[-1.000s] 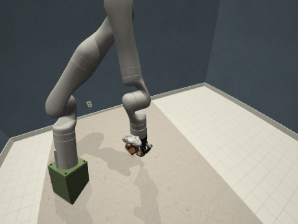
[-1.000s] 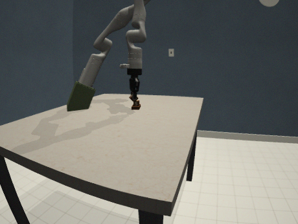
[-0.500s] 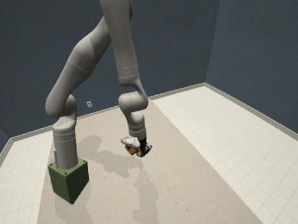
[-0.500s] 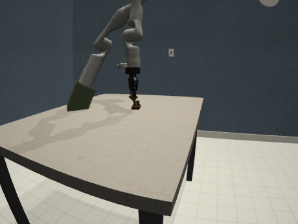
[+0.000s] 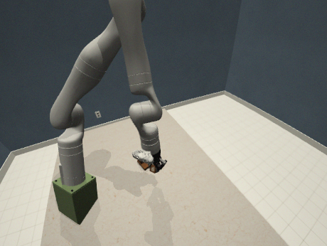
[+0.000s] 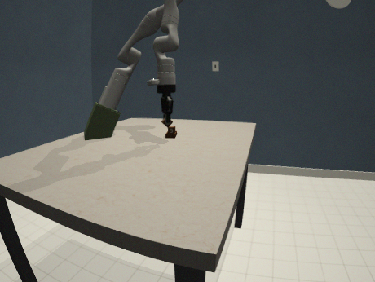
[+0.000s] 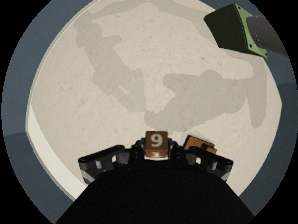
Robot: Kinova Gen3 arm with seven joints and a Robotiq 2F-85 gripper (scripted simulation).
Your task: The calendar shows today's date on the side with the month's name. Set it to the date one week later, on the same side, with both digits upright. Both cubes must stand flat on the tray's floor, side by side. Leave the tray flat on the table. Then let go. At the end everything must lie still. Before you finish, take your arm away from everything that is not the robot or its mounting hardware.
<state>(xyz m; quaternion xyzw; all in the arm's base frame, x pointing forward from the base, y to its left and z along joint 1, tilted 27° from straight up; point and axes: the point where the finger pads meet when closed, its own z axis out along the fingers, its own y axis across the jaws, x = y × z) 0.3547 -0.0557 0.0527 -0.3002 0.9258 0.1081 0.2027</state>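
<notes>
You look from high up across the arm and table; your exterior view faces them from farther off, beyond a table corner. Both share the green block. Your wrist view looks close past the gripper.

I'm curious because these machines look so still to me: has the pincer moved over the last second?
Yes. In the exterior view, the pincer has risen slightly and shifted left, towards the green block.
</notes>
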